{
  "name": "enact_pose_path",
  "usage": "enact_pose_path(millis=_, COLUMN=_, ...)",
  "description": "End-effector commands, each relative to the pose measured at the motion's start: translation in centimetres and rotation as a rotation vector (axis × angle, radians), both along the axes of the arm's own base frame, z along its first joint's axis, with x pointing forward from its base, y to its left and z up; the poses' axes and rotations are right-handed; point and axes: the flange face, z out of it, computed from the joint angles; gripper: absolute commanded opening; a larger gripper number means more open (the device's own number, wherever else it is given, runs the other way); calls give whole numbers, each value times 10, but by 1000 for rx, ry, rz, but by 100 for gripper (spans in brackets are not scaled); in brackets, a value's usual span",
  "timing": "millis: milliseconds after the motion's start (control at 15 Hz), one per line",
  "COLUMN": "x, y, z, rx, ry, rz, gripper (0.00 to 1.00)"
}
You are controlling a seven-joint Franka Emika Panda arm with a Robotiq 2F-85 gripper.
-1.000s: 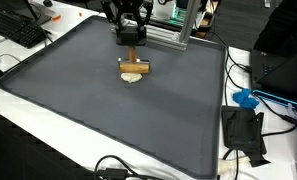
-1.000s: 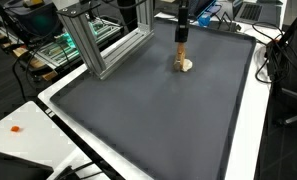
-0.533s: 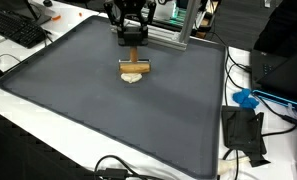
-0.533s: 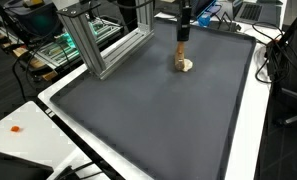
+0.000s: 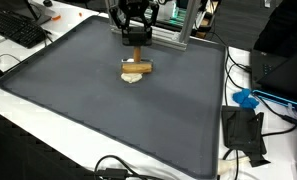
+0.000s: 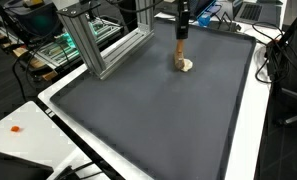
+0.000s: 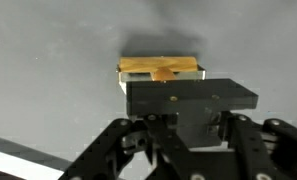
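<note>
A wooden T-shaped tool stands on the dark grey mat (image 5: pixel 88 100), its crossbar head (image 5: pixel 137 68) resting on a pale round piece (image 5: pixel 135 79). Its upright handle (image 6: pixel 180 45) rises from the head (image 6: pixel 182 65) into my gripper (image 5: pixel 136 38), which is shut on the handle's top in both exterior views (image 6: pixel 183 24). In the wrist view my gripper (image 7: pixel 175 98) fills the lower half and hides the handle. Only the wooden head (image 7: pixel 160 68) shows beyond it, and the fingertips are covered by the black gripper body.
An aluminium frame (image 6: pixel 96 45) stands at the mat's edge close to the arm. A keyboard (image 5: pixel 18 30) lies off one corner. A black box (image 5: pixel 243 132), a blue object (image 5: pixel 246 99) and cables lie beside the mat on the white table.
The gripper has kept the same hold on the handle and shifted slightly sideways with the tool; the head on the mat has moved a little with it.
</note>
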Motion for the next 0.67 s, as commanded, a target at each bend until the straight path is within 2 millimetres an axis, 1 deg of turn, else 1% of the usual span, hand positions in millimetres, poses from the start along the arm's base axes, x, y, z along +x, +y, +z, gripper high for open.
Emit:
enact_pose_path(millis=0, x=-7, y=0, z=-8, rx=12, ry=13, rz=33, gripper=24)
enact_pose_path(millis=267, x=-3, y=3, z=-7, rx=24, ry=-26, rz=48, gripper=23)
enact_pose_path(millis=600, x=3, y=10, z=-15, rx=50, ry=-72, rz=11, gripper=23)
